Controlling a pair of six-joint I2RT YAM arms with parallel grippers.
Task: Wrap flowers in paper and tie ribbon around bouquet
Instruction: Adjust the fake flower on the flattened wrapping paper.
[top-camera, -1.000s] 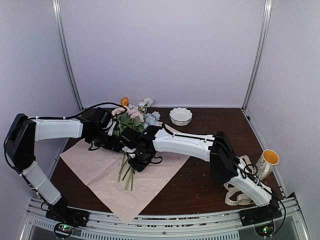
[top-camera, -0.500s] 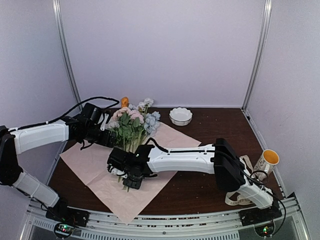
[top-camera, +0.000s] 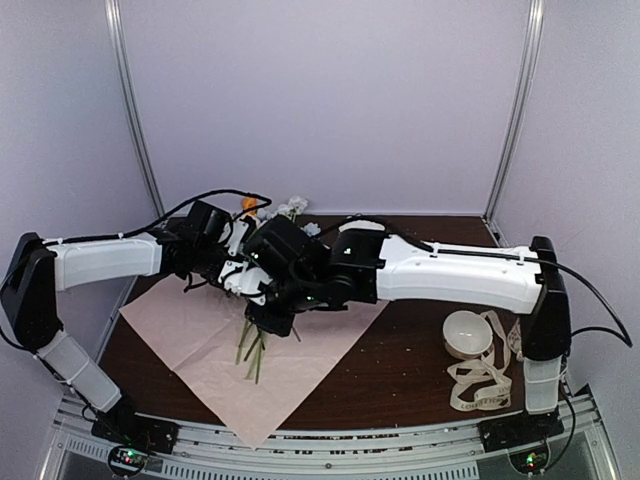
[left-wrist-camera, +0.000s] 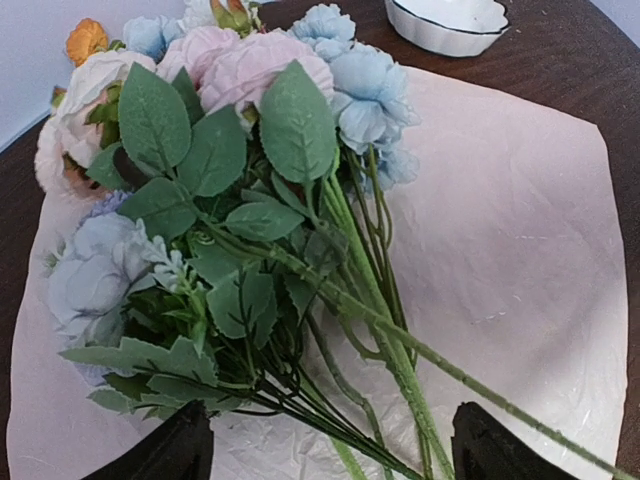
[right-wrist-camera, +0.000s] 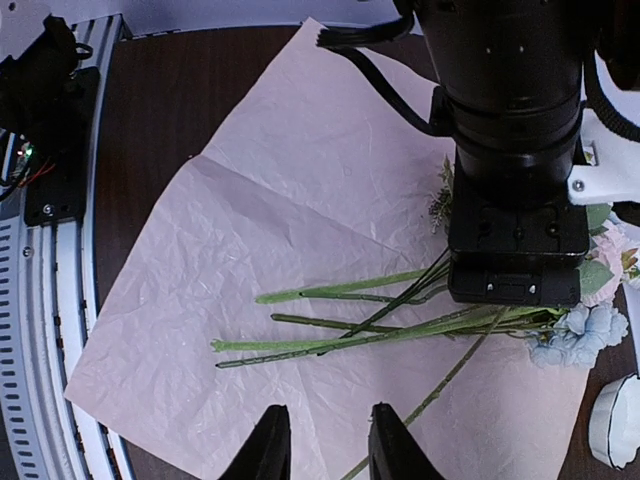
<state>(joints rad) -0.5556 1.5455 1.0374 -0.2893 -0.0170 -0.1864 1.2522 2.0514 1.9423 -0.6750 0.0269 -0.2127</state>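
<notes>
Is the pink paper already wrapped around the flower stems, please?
No, the paper lies spread flat, with the flowers resting uncovered on top.

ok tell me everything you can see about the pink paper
The paper is a large, thin, light-pink sheet, faintly crinkled, with a fold crease running across it. It lies spread out and unwrapped on the dark wooden table, turned like a diamond with one corner pointing to the near edge. The flowers lie on top of it, green stems fanned over its middle, blooms toward its far side. No part of it is folded around them yet.
</notes>
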